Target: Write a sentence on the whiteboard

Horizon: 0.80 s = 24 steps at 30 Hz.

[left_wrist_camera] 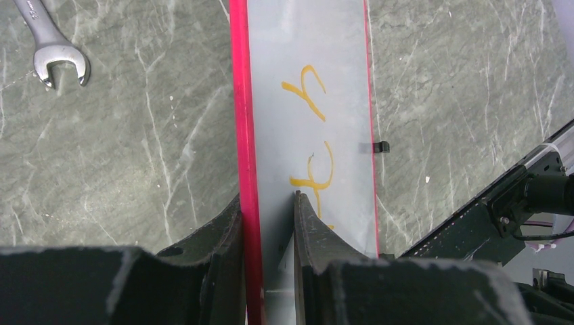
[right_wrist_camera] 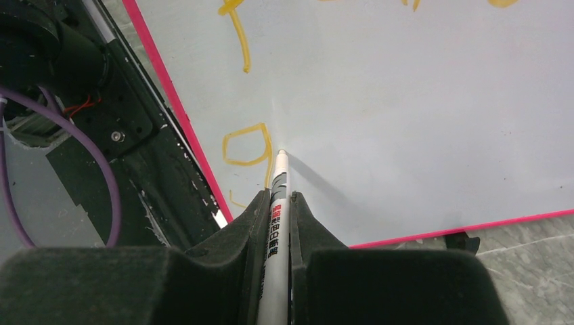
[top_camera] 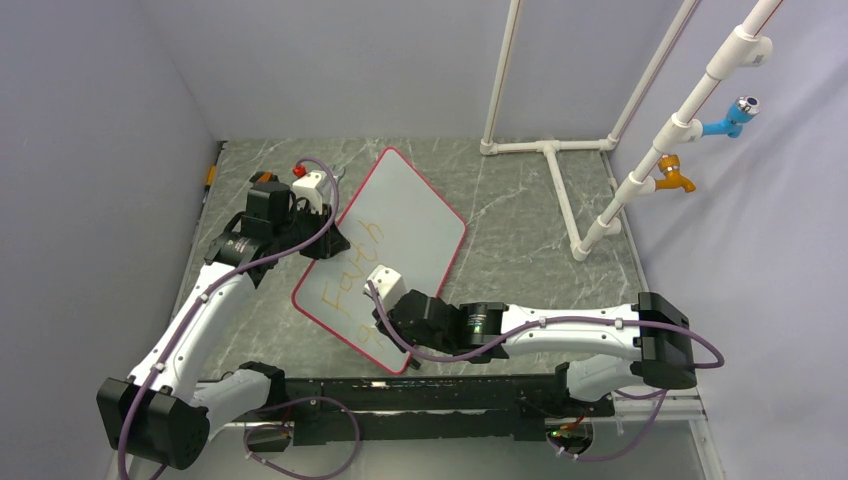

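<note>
The left tool (left_wrist_camera: 267, 198) grips the whiteboard (left_wrist_camera: 304, 40), a finger closed on either side of its red rim. The board runs straight up the frame, with yellow-orange letters (left_wrist_camera: 308, 95) on its white face and a small black clip (left_wrist_camera: 381, 147) on the far rim. A wrench (left_wrist_camera: 57, 57) lies on the green marbled worktop (left_wrist_camera: 135, 156), well apart to the left.

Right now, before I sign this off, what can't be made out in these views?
- Top view: the second line of the sentence is only just begun, beside the right gripper; only "Faith" reads.
- Left wrist: the whiteboard shows only the last letters of "Faith"; the wrench handle is cut by the top edge.
- Right wrist: upper letters cut by the top edge; whether the marker tip touches the board is unclear.
</note>
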Each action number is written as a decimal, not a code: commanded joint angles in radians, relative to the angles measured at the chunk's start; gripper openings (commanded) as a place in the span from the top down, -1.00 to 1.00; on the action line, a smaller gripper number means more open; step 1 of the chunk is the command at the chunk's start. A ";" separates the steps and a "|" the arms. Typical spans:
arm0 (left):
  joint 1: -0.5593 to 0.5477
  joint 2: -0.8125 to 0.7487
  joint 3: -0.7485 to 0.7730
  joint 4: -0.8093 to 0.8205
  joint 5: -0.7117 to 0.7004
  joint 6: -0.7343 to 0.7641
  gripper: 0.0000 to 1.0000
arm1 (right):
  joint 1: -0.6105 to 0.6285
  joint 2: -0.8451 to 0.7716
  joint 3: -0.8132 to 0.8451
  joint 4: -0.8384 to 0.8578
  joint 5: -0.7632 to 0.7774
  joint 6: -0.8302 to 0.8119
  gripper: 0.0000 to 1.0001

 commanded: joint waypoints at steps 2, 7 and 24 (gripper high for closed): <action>0.005 -0.026 -0.003 0.036 -0.110 0.135 1.00 | -0.002 0.000 -0.022 0.036 0.010 0.030 1.00; 0.005 -0.027 -0.004 0.036 -0.110 0.136 1.00 | -0.003 -0.011 -0.045 0.032 0.004 0.043 1.00; 0.005 -0.024 -0.003 0.037 -0.110 0.135 1.00 | -0.006 -0.044 -0.089 0.010 0.037 0.067 1.00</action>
